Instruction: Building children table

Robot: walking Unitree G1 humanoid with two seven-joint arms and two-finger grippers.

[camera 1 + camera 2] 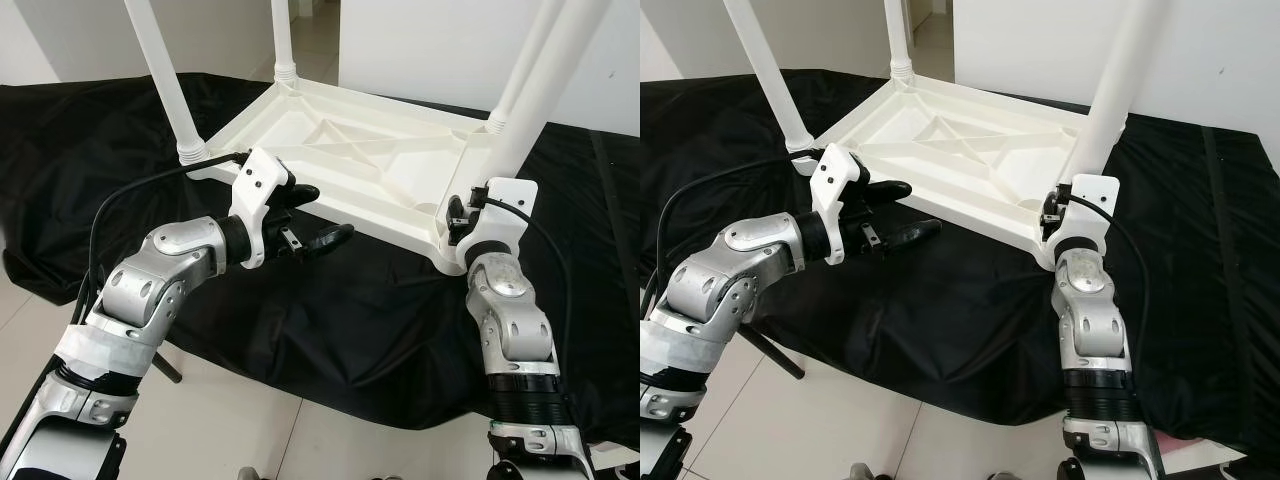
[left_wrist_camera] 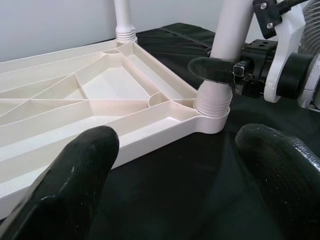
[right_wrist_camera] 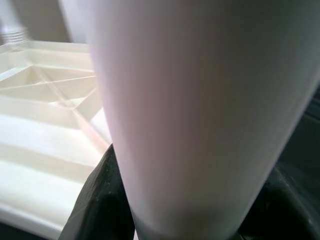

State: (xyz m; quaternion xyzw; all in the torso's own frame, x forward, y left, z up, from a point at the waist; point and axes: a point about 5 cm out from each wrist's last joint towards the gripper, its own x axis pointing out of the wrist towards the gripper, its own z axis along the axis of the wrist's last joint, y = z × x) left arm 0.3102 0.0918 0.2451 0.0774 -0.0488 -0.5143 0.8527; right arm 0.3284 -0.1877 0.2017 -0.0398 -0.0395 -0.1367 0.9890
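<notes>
Four white legs stand up from the upside-down table top (image 1: 350,160), which lies ribbed side up on a black cloth (image 1: 330,320) covering the worktop. The right end effector (image 1: 462,215) is clamped on the near right leg (image 1: 535,95) just above its threaded socket at the table top's near right corner; in the right wrist view its fingers (image 3: 100,200) wrap the white tube on both sides. That leg's long axis runs steeply upward and leans a little to the right, so any turning to tighten it has to go about that axis. The left end effector (image 1: 310,215) hangs with its fingers (image 2: 75,175) spread apart and holding nothing, just beside the near long edge of the table top, about midway along it. The leg in hand lies well to its right, so the right arm is plainly the nearer one for this corner, while the left is placed to steady the table top's edge.
</notes>
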